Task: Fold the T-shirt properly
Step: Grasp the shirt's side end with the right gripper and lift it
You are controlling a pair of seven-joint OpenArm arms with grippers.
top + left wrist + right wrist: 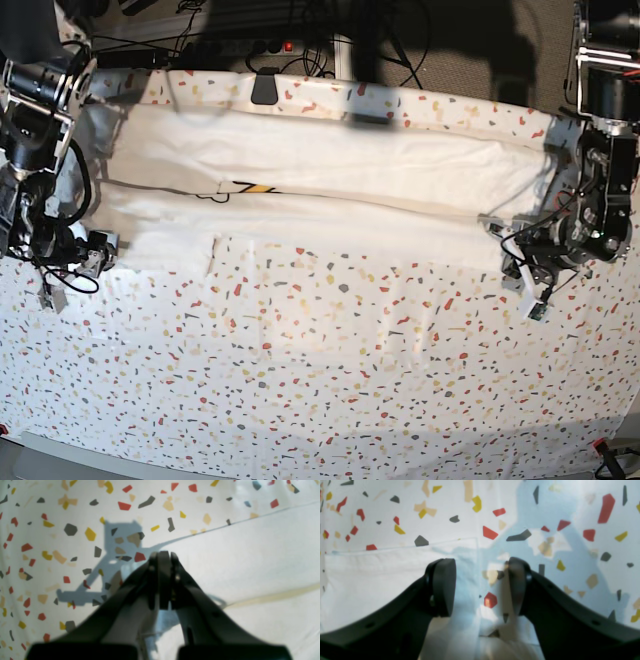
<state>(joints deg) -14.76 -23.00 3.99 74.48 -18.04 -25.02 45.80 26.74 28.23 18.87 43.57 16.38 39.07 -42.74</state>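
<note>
The T-shirt (300, 190) is white and lies flat in a long band across the far part of the table (330, 380). The table has a white cover with little red, yellow and grey specks. A small bit of yellow and black print (255, 187) peeks out where the shirt is folded over.

The left gripper (163, 555) is clenched tight, with its two black fingers pressed together and the edge of the shirt between them. It hangs over the cover. The edge of the shirt (250, 562) runs from it to the right and ahead, and the gripper's dark shadow (112, 562) falls on the speckled cover to its left. In the base view this gripper (530, 280) sits at one end of the shirt band.

The right gripper (481, 587) has its fingers spread apart and holds nothing. The left finger (442, 587) is over the white cloth. The right finger (517, 587) is over the speckled cover. A straight edge of the shirt (477, 562) runs up between the two fingers. More white cloth (375, 580) spreads out to the left of this gripper. In the base view this gripper (65, 270) is low at the other end of the shirt band
</note>
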